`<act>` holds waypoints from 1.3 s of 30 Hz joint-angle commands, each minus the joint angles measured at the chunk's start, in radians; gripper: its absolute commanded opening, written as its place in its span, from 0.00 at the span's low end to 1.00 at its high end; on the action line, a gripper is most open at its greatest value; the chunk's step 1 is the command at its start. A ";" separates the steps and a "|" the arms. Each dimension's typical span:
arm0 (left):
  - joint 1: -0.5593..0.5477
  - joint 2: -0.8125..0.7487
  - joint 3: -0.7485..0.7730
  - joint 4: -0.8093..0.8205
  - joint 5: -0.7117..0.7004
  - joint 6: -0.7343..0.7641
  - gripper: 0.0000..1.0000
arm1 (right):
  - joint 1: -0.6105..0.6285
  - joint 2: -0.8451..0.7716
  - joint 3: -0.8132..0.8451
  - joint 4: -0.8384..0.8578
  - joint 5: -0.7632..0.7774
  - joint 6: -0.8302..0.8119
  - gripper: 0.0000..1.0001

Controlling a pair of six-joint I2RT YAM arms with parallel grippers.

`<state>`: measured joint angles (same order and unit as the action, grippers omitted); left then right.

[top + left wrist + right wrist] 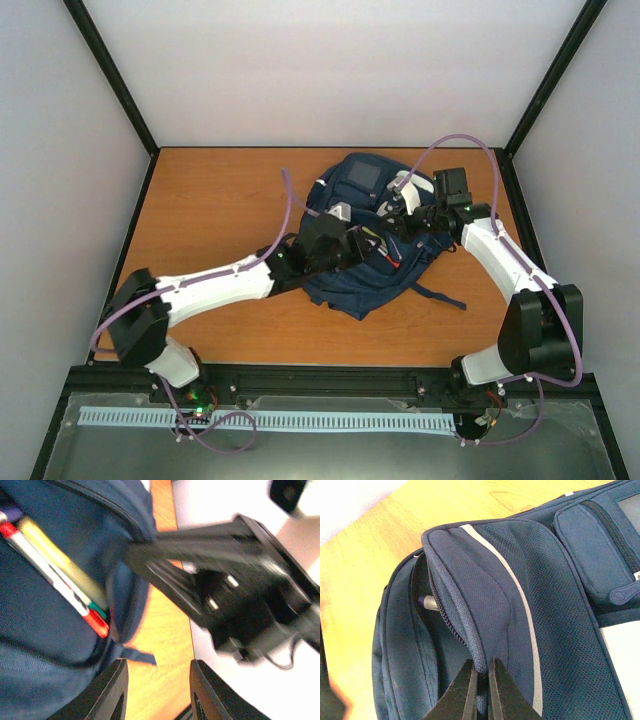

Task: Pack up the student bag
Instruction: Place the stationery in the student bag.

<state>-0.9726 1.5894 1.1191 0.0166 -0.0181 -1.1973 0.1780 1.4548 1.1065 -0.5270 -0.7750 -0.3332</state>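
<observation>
The student bag (360, 285), navy with a thin white stripe (520, 590), lies right of the table's middle. My right gripper (481, 682) is shut on the fabric edge of the bag's opened flap, beside the zipper, and holds it up. A pen end (427, 602) shows inside the opening. My left gripper (159, 692) hangs just past the bag's opening, its jaws apart with only bare table between them. Several pens (60, 575), one yellow and one white with a red cap, lie inside the bag (35, 630). From above, both grippers (352, 248) (405, 222) meet over the bag.
The wooden table (220, 200) is enclosed by white walls with black corner posts (110, 75). A dark strap (440, 296) trails from the bag toward the right arm. The right arm's black wrist (240, 605) fills the upper right of the left wrist view.
</observation>
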 commanded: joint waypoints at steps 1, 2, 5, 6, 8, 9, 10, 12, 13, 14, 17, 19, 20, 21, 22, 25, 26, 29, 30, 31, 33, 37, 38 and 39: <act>-0.062 -0.147 -0.025 -0.153 -0.003 0.240 0.38 | -0.018 -0.004 0.026 0.015 -0.006 -0.018 0.03; -0.069 -0.178 -0.025 -0.206 -0.042 0.289 0.39 | -0.018 -0.001 0.027 0.014 -0.009 -0.023 0.03; -0.070 -0.266 -0.038 -0.355 -0.163 0.396 0.47 | -0.018 0.010 0.030 0.000 -0.016 -0.047 0.03; -0.069 -0.295 -0.046 -0.393 -0.204 0.422 0.52 | -0.018 0.011 0.030 -0.004 -0.018 -0.051 0.03; -0.067 -0.353 -0.064 -0.462 -0.303 0.441 0.55 | -0.018 0.011 0.031 -0.010 -0.030 -0.058 0.03; -0.062 -0.384 -0.078 -0.486 -0.346 0.437 0.55 | -0.018 0.008 0.032 -0.014 -0.037 -0.058 0.03; -0.051 -0.417 -0.092 -0.493 -0.368 0.429 0.59 | -0.018 0.004 0.037 -0.020 -0.045 -0.054 0.03; -0.026 -0.484 -0.117 -0.529 -0.373 0.436 0.60 | -0.016 -0.005 0.041 -0.026 -0.058 -0.047 0.03; -0.014 -0.507 -0.123 -0.541 -0.376 0.437 0.66 | -0.012 -0.007 0.040 -0.030 -0.061 -0.050 0.03; 0.002 -0.520 -0.126 -0.558 -0.386 0.439 0.68 | -0.008 -0.007 0.039 -0.036 -0.063 -0.059 0.03; 0.060 -0.541 -0.123 -0.593 -0.389 0.449 0.74 | 0.016 0.006 0.054 -0.105 -0.049 -0.116 0.08; 0.100 -0.548 -0.119 -0.591 -0.349 0.448 0.81 | 0.016 0.012 0.075 -0.155 -0.081 -0.127 0.28; 0.123 -0.550 -0.117 -0.573 -0.295 0.456 0.82 | 0.015 0.013 0.094 -0.187 -0.101 -0.135 0.30; 0.142 -0.549 -0.113 -0.558 -0.251 0.463 0.82 | 0.012 0.012 0.113 -0.214 -0.117 -0.141 0.33; 0.159 -0.543 -0.105 -0.548 -0.217 0.467 0.83 | 0.007 0.009 0.130 -0.234 -0.127 -0.143 0.36; 0.228 -0.495 -0.083 -0.528 -0.124 0.478 0.84 | -0.018 -0.007 0.151 -0.244 -0.116 -0.123 0.41; 0.256 -0.475 -0.083 -0.513 -0.087 0.478 0.84 | -0.028 -0.009 0.151 -0.241 -0.097 -0.115 0.42; 0.340 -0.411 -0.085 -0.433 0.031 0.476 0.85 | -0.070 -0.012 0.140 -0.215 -0.011 -0.057 0.55; 0.367 -0.387 -0.083 -0.407 0.069 0.480 0.86 | -0.090 -0.016 0.128 -0.196 0.034 -0.020 0.64; 0.388 -0.360 -0.078 -0.385 0.099 0.483 0.87 | -0.115 -0.020 0.112 -0.164 0.089 0.019 0.75; 0.421 -0.310 -0.070 -0.339 0.142 0.483 0.87 | -0.173 -0.024 0.088 -0.122 0.161 0.056 0.85; 0.447 -0.205 -0.053 -0.243 0.244 0.471 0.87 | -0.298 0.018 0.087 -0.153 0.155 0.076 0.95; 0.449 -0.181 -0.042 -0.229 0.262 0.473 0.87 | -0.307 0.033 0.090 -0.170 0.150 0.063 0.99; 0.451 -0.154 -0.032 -0.217 0.279 0.474 0.87 | -0.308 0.049 0.089 -0.182 0.154 0.048 1.00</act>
<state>-0.5362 1.3663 1.0138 -0.3214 0.1207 -0.7361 -0.0956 1.4631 1.2015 -0.6842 -0.6552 -0.2955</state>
